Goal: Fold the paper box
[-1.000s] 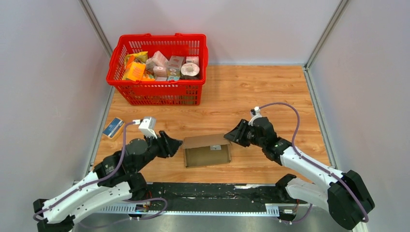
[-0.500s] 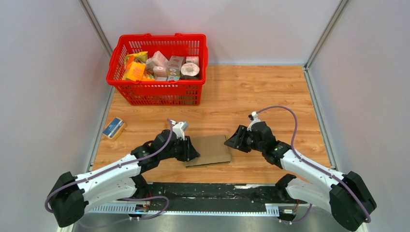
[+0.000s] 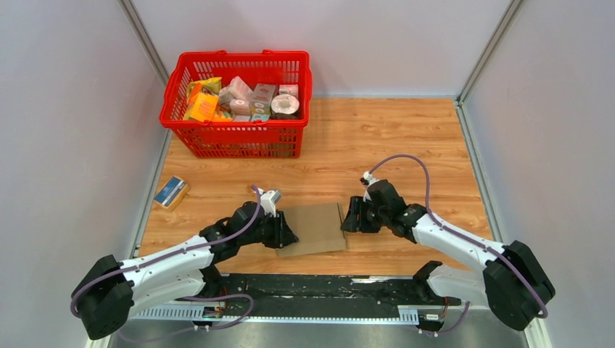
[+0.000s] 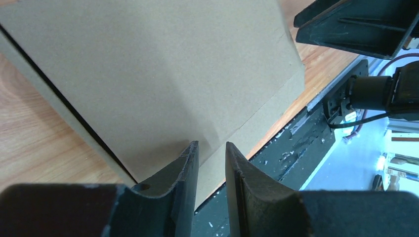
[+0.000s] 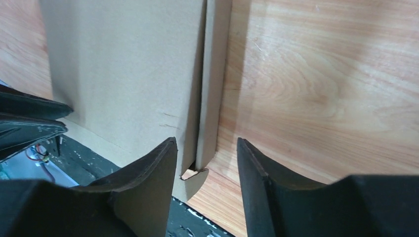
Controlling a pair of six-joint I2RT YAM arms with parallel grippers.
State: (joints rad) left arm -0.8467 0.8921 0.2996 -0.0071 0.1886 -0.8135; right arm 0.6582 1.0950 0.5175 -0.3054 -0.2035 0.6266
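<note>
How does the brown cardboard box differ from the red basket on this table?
The paper box is brown cardboard, low and flat; the red basket is taller, bigger open mesh. The paper box lies near the front edge; the red basket sits back left, filled with groceries. Both rest on the wooden table.

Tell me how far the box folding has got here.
Done: the plain brown corrugated cardboard box looks to have its big panel folded over, lying flat. In hand: the left pincer sits at its left edge; the right pincer straddles the narrow right side flap, jaws apart. Left: walls and tabs; it isn't a standing box yet.
</note>
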